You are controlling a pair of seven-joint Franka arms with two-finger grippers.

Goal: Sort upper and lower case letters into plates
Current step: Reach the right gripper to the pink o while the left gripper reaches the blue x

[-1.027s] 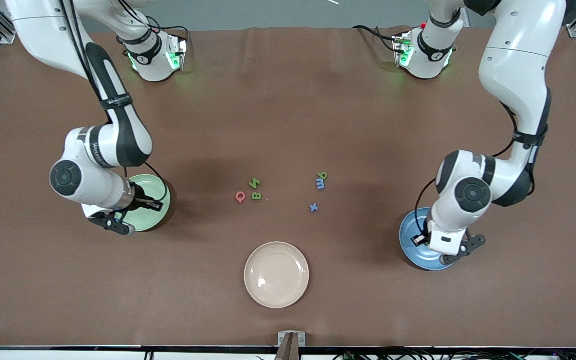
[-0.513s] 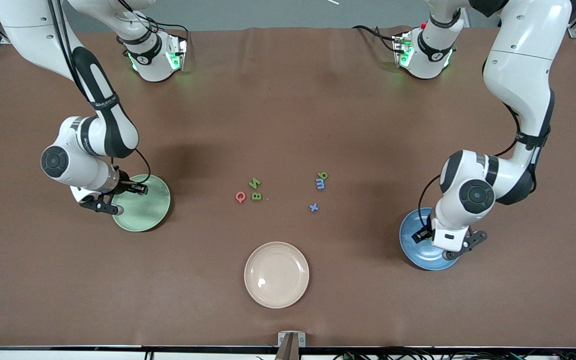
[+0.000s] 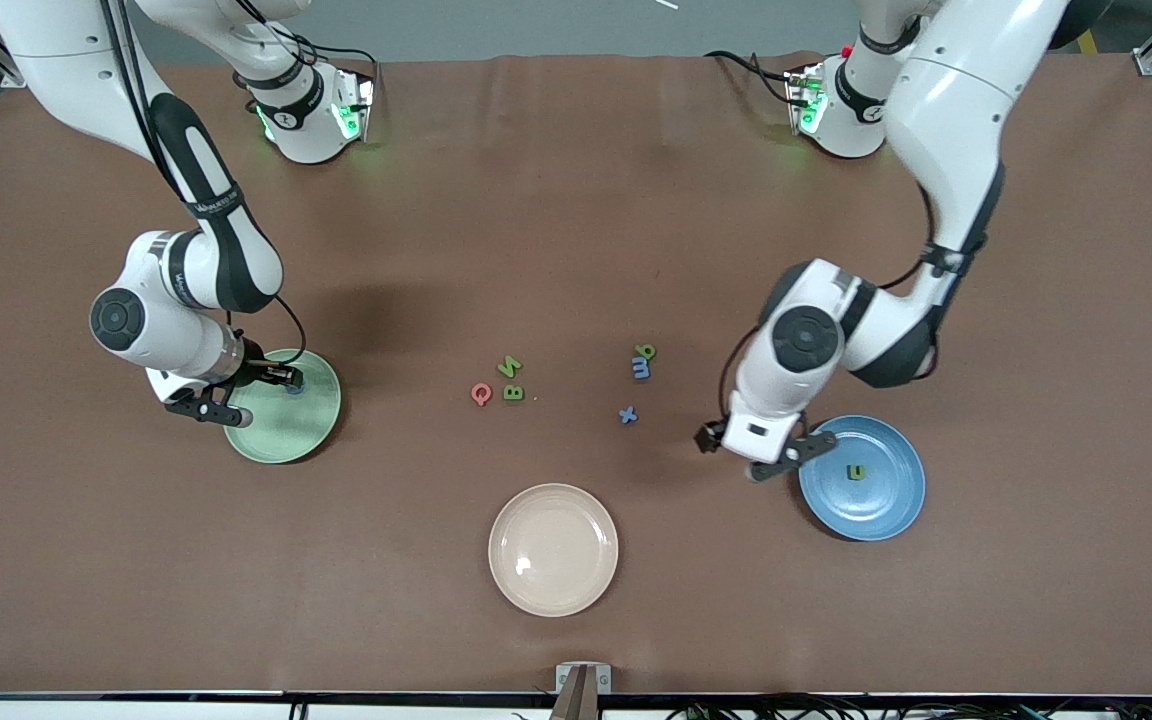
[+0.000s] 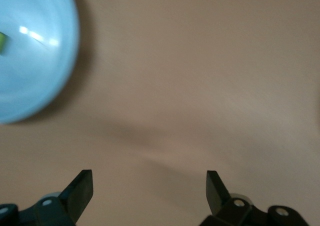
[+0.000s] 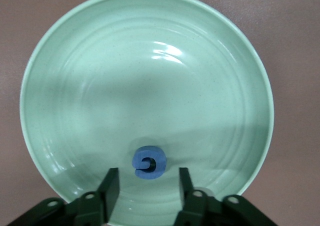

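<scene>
Blue G [image 5: 148, 161] between parted right pincer [image 5: 148, 182] fingers, in mint plate [image 5: 75, 86]

You've got bare table betw. the Q/B/N cluster [image 3: 498, 382] and the m/x group [image 3: 636, 380], wide enough for a gripper. Left gripper [image 3: 748, 452], jaws apart, hangs over the table just beside the blue plate [image 3: 886, 510]. Right gripper [image 3: 281, 382] is low over the green plate [image 3: 286, 440], straddling the blue G [image 5: 148, 162]; cream plate [image 3: 553, 590] sits nearer the camera, well apart.
</scene>
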